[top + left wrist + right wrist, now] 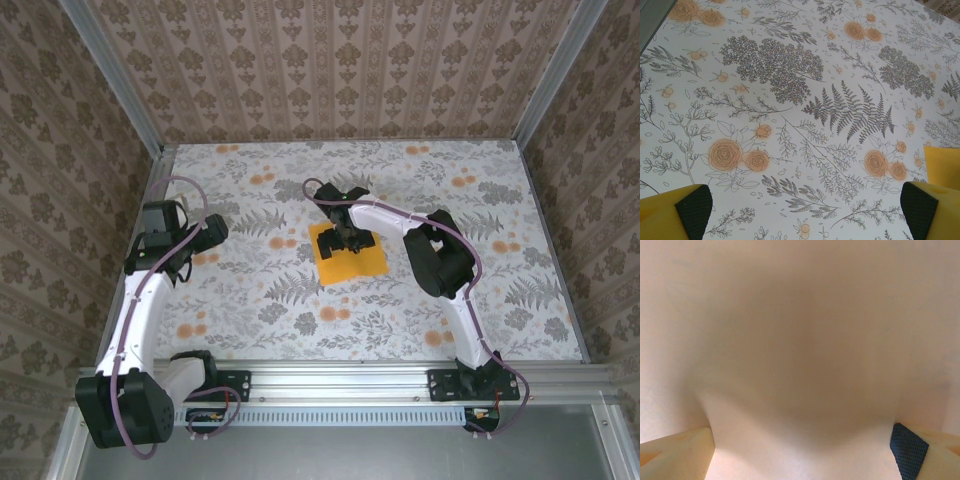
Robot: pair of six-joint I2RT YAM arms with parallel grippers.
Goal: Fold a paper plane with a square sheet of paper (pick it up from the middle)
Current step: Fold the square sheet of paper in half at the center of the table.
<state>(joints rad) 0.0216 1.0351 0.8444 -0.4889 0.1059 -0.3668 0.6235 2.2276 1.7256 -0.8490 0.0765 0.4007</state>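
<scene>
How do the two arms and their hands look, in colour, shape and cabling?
The left arm and right arm have white curved links with black joint housings and black bases. A thin purplish cable loops along each. The left hand and right hand have yellow fingers with dark textured pads.

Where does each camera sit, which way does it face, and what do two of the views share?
Top external: above and behind the bases, looking down on the floral table; both arms show, the right gripper over the square sheet of paper.
Left wrist: low, facing across the table; the left gripper open, its tips at the bottom corners.
Right wrist: close to a blurred pale surface; its gripper tips at the bottom corners.
Shared: top and left wrist both show table and sheet.
</scene>
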